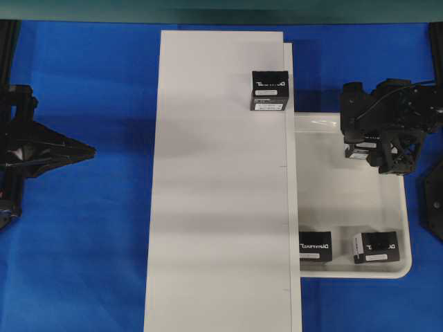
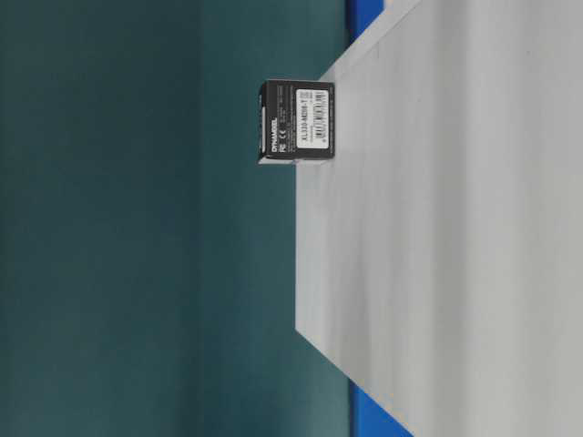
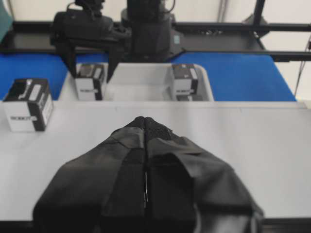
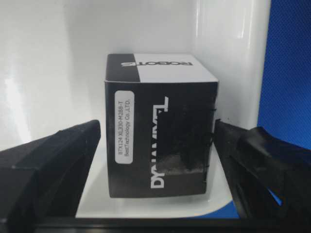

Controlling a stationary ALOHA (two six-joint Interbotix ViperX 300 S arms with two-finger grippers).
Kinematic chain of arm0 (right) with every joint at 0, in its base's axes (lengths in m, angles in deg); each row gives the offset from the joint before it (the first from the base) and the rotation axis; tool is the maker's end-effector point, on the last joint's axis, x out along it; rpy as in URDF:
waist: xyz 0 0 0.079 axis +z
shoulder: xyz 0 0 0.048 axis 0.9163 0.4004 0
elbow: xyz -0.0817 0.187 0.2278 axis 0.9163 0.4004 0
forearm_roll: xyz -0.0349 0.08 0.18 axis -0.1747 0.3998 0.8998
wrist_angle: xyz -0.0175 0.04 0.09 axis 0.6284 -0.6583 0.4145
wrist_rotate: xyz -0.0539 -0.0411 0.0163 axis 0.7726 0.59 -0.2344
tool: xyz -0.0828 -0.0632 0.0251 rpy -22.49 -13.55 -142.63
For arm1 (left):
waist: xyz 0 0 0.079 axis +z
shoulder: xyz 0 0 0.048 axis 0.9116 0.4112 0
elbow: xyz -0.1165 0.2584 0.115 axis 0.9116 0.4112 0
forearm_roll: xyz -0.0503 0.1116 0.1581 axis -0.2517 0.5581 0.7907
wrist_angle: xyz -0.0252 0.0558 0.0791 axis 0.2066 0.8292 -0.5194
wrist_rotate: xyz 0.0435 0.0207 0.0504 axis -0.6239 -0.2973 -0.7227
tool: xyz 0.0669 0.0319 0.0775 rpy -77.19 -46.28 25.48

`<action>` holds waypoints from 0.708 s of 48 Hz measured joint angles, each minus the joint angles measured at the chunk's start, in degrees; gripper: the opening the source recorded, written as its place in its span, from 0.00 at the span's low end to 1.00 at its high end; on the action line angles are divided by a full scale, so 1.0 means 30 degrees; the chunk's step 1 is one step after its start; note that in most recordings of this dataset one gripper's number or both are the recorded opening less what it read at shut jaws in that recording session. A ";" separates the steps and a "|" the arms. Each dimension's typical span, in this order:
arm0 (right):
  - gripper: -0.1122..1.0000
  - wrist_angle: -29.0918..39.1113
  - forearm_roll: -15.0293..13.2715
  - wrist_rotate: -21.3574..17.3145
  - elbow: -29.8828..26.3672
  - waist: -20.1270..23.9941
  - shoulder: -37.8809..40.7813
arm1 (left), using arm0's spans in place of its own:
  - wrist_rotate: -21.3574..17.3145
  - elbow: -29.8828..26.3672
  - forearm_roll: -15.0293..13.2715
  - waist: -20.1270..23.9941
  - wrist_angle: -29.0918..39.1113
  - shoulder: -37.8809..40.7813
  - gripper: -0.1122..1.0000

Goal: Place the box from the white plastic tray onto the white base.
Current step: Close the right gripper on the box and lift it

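A black box (image 4: 160, 131) with white lettering stands in the far corner of the white plastic tray (image 1: 346, 200). My right gripper (image 4: 156, 133) is open around it, one finger on each side, with a sliver of tray showing beside the left finger (image 4: 53, 165). From overhead that box (image 1: 358, 153) peeks out under the right arm. Two more boxes (image 1: 315, 247) (image 1: 376, 247) sit at the tray's near end. Another box (image 1: 270, 90) stands on the white base (image 1: 214, 207) near its far right edge. My left gripper (image 1: 86, 151) is shut and empty, left of the base.
Blue cloth (image 1: 83, 263) covers the table around the base and tray. The tray lies against the base's right edge. In the left wrist view the right arm (image 3: 97, 29) stands over the tray's far end, beyond the base (image 3: 252, 141).
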 measured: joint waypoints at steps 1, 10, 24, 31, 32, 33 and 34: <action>1.00 -0.0029 0.0000 0.0000 0.0029 0.0000 0.0029 | 0.0000 0.0029 0.0000 0.0029 0.0000 0.0000 0.04; 1.00 -0.0117 0.0000 -0.0059 0.0059 0.0000 0.0029 | 0.0000 0.0029 0.0000 0.0029 0.0000 0.0000 0.04; 0.77 -0.0381 0.0176 -0.1055 0.0059 0.0762 0.0059 | 0.0000 0.0000 0.0000 0.0029 0.0000 0.0000 0.04; 0.65 0.0059 0.0176 -0.1963 0.0029 0.1289 0.0059 | 0.0000 0.0029 0.0000 0.0029 0.0000 0.0000 0.04; 0.65 0.0205 0.0176 -0.2109 0.0029 0.1348 0.0059 | 0.0000 0.0029 0.0000 0.0029 0.0000 0.0000 0.04; 0.65 0.0381 0.0176 -0.2256 0.0000 0.1406 0.0059 | 0.0000 0.0029 0.0000 0.0029 0.0000 0.0000 0.04; 0.65 0.0557 0.0205 -0.2402 0.0000 0.1436 0.0059 | 0.0000 0.0029 0.0000 0.0029 0.0000 0.0000 0.04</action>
